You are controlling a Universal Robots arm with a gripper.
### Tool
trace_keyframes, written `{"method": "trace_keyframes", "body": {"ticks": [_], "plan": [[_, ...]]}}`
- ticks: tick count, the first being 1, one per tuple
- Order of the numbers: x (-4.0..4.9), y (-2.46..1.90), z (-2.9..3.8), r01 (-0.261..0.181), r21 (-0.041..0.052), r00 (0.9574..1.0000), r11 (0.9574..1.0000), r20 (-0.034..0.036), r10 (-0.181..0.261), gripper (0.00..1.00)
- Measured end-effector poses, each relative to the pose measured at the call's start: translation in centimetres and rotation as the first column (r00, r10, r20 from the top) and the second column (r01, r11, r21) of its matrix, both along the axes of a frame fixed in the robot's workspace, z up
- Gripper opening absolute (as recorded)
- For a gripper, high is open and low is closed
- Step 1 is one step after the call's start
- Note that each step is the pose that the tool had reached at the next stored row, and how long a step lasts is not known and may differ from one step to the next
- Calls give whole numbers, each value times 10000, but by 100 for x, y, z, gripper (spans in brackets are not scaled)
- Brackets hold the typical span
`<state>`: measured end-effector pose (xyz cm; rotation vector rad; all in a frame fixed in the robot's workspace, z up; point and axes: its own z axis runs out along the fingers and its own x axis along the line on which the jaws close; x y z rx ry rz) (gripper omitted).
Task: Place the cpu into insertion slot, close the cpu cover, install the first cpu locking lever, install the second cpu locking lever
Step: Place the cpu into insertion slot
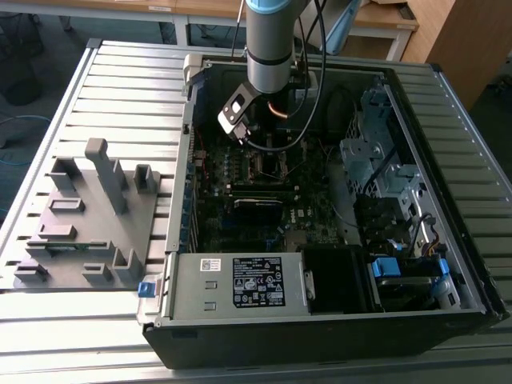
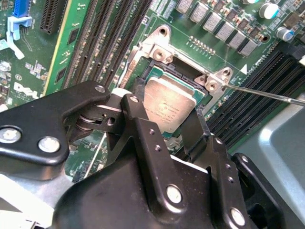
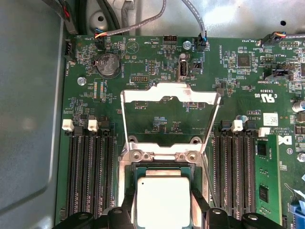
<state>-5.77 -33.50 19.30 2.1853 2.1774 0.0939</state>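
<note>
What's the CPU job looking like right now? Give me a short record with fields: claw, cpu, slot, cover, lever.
claw: shut on the cpu, one finger at each of two opposite edges
cpu: metal top up, at the slot; cannot tell if fully seated
slot: silvery rim showing around the cpu
cover: swung open, standing up off the slot
lever: thin rod sticking out from the slot's corner, not latched
</note>
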Motion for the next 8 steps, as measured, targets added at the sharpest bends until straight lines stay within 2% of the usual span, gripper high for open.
{"method": "trace_keyframes", "body": {"ticks": [8], "plan": [[0,0,-7,0,-2,10000,10000,-1,0,54]]}}
